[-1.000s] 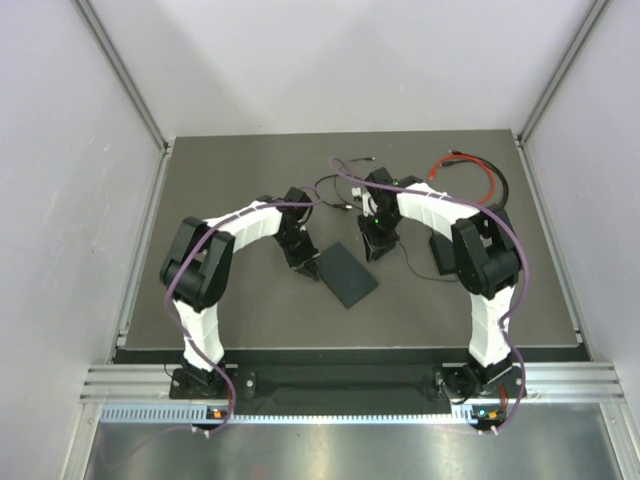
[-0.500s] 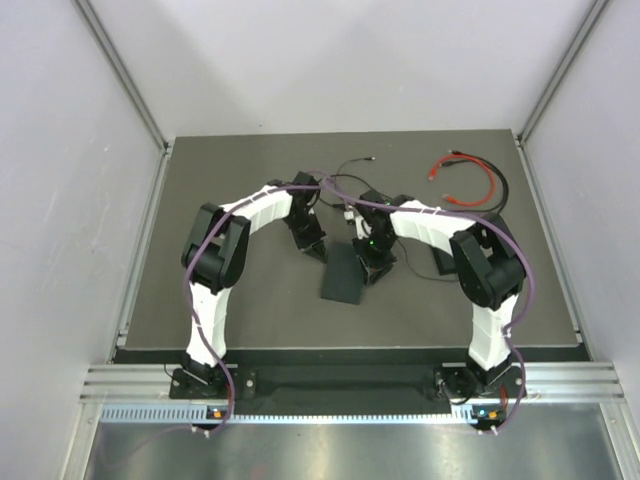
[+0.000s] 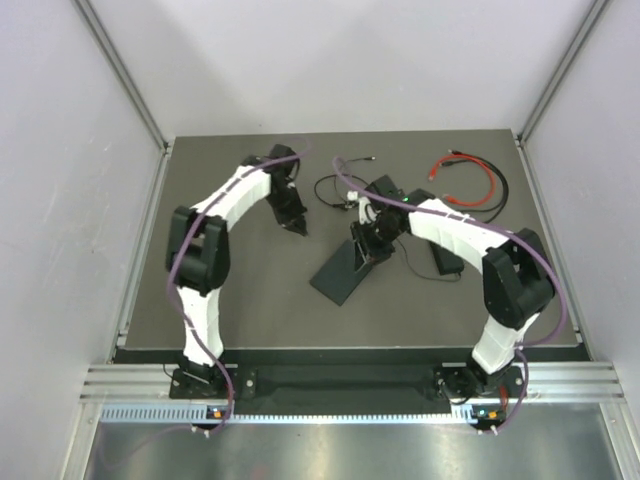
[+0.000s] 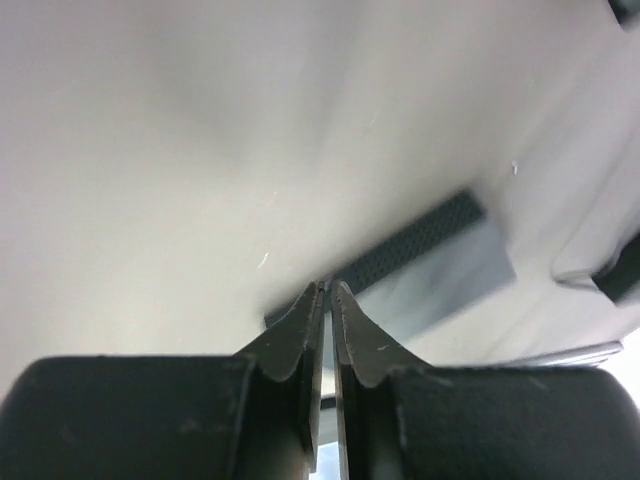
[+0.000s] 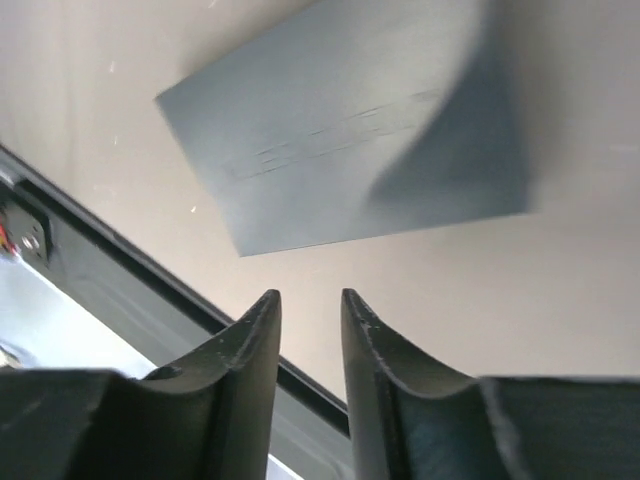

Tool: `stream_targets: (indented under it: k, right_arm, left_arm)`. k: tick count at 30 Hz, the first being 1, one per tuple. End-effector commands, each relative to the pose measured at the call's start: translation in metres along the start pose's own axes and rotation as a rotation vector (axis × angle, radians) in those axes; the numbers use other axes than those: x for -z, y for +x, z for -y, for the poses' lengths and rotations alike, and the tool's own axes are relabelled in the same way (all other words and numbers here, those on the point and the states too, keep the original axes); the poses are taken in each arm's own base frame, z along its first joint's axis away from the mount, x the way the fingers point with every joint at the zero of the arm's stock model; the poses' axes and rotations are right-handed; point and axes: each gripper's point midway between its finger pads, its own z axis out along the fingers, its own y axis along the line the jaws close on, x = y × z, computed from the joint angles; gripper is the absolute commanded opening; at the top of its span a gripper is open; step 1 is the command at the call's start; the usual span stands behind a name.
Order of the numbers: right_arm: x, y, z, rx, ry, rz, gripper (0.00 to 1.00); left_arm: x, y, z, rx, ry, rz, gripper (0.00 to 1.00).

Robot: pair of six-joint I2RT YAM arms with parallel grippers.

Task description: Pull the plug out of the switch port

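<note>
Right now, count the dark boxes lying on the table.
2. The switch lies mid-table; the black power-adapter brick sits to its right, partly under the right arm. Others may be hidden beneath the arms.

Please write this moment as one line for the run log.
left gripper: shut, empty, apart from switch | right gripper: open, empty, near switch | plug: not visible
</note>
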Motion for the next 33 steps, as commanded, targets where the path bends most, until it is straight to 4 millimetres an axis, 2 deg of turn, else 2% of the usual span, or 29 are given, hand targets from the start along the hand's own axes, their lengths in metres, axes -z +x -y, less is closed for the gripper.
stream_targets:
  k: [1, 2, 3, 4, 5, 6, 8, 11, 12, 15, 17, 21, 22, 27, 30, 33]
  right_arm:
    - [0.022, -0.019, 0.021, -0.044, -0.012, 0.071, 0.32]
    - [0.022, -0.022, 0.025, -0.06, -0.025, 0.072, 0.35]
    - [0.024, -0.032, 0.034, -0.091, -0.037, 0.084, 0.39]
    - [0.025, -0.036, 0.032, -0.1, -0.08, 0.087, 0.42]
    - [0.025, -0.041, 0.033, -0.105, -0.097, 0.091, 0.44]
    - [0.024, -0.051, 0.036, -0.109, -0.109, 0.099, 0.48]
    - [0.025, -0.064, 0.033, -0.075, -0.131, 0.113, 0.52]
    - [0.015, -0.071, 0.033, -0.059, -0.162, 0.097, 0.57]
    - [0.011, -0.075, 0.032, -0.055, -0.177, 0.097, 0.57]
    - [0.005, -0.077, 0.034, -0.06, -0.183, 0.098, 0.58]
    - [0.002, -0.077, 0.04, -0.067, -0.159, 0.099, 0.58]
    - [-0.009, -0.073, 0.047, -0.077, -0.155, 0.078, 0.58]
    - [-0.01, -0.073, 0.046, -0.074, -0.164, 0.074, 0.58]
    - [-0.021, -0.074, 0.054, -0.072, -0.153, 0.059, 0.57]
    - [-0.028, -0.075, 0.058, -0.076, -0.151, 0.049, 0.54]
    - [-0.031, -0.078, 0.055, -0.076, -0.168, 0.048, 0.52]
  left_arm:
    - [0.051, 0.035, -0.025, -0.01, -0.027, 0.021, 0.12]
    - [0.066, 0.049, -0.018, -0.002, 0.051, 0.01, 0.12]
    - [0.066, 0.054, -0.014, 0.001, 0.106, 0.019, 0.11]
    - [0.055, 0.075, -0.029, 0.054, 0.095, -0.043, 0.1]
    - [0.063, 0.084, -0.028, 0.064, 0.13, -0.035, 0.09]
    - [0.055, 0.098, -0.026, 0.094, 0.192, -0.073, 0.09]
    - [0.062, 0.108, -0.02, 0.106, 0.27, -0.071, 0.09]
    - [0.056, 0.122, -0.023, 0.111, 0.282, -0.089, 0.15]
    - [0.055, 0.124, -0.024, 0.111, 0.279, -0.094, 0.22]
    - [0.041, 0.135, -0.021, 0.168, 0.319, -0.137, 0.33]
    - [0.038, 0.134, -0.01, 0.176, 0.396, -0.143, 0.39]
    - [0.026, 0.135, -0.011, 0.212, 0.4, -0.153, 0.46]
    - [0.019, 0.138, -0.015, 0.233, 0.386, -0.168, 0.47]
    - [0.007, 0.131, 0.0, 0.292, 0.473, -0.162, 0.48]
    - [-0.002, 0.13, 0.003, 0.316, 0.456, -0.181, 0.46]
    - [-0.011, 0.136, -0.003, 0.352, 0.405, -0.201, 0.45]
